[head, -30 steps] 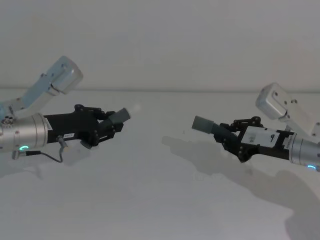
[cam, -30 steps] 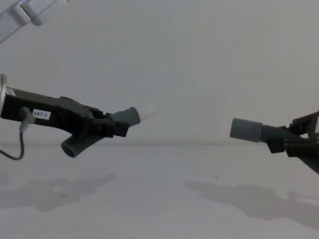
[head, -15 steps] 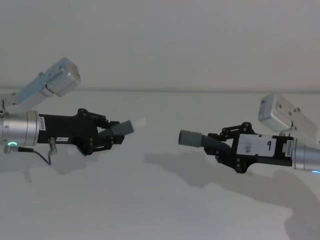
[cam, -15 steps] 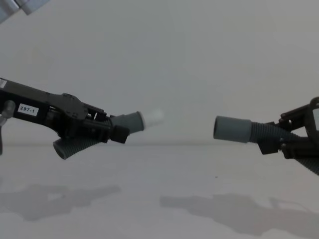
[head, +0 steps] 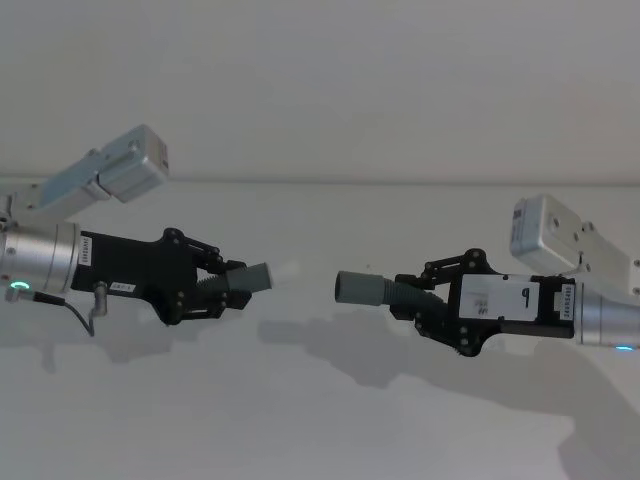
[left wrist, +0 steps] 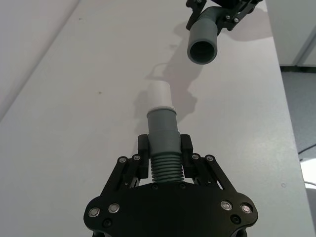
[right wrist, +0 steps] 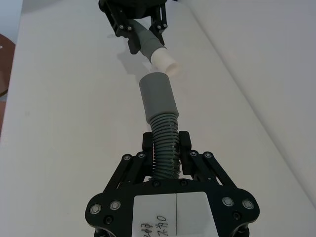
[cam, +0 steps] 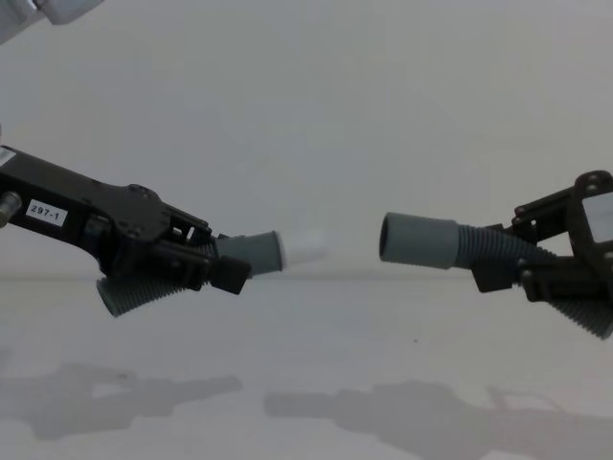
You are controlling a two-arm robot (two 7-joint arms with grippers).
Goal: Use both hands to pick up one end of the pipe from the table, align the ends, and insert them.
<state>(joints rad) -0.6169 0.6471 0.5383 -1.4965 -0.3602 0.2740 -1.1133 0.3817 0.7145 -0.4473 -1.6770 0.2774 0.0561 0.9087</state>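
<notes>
Both pipe pieces hang in the air above the white table (head: 320, 420). My left gripper (head: 228, 285) (left wrist: 164, 153) (cam: 213, 265) is shut on the base of the left pipe piece's grey cuff, where the ribs begin; the cuff ends in a narrower white tip (left wrist: 160, 93) (cam: 302, 249) (right wrist: 165, 61). My right gripper (head: 410, 300) (right wrist: 165, 148) (cam: 493, 264) is shut on the ribs of the right pipe piece (head: 385, 290), whose plain grey cuff (cam: 420, 241) (right wrist: 157, 96) has its open mouth (left wrist: 201, 51) toward the white tip. A small gap separates the two ends, which point at each other nearly in line.
A white wall (head: 320, 80) rises behind the table. Each arm's silver wrist carries a pale grey camera block (head: 130, 165) (head: 550, 230). A thin cable (head: 95, 305) hangs under the left arm. Shadows of both arms fall on the table below.
Both grippers have moved toward each other, narrowing the gap between the white tip and the plain cuff. The left piece has levelled out from its upward tilt.
</notes>
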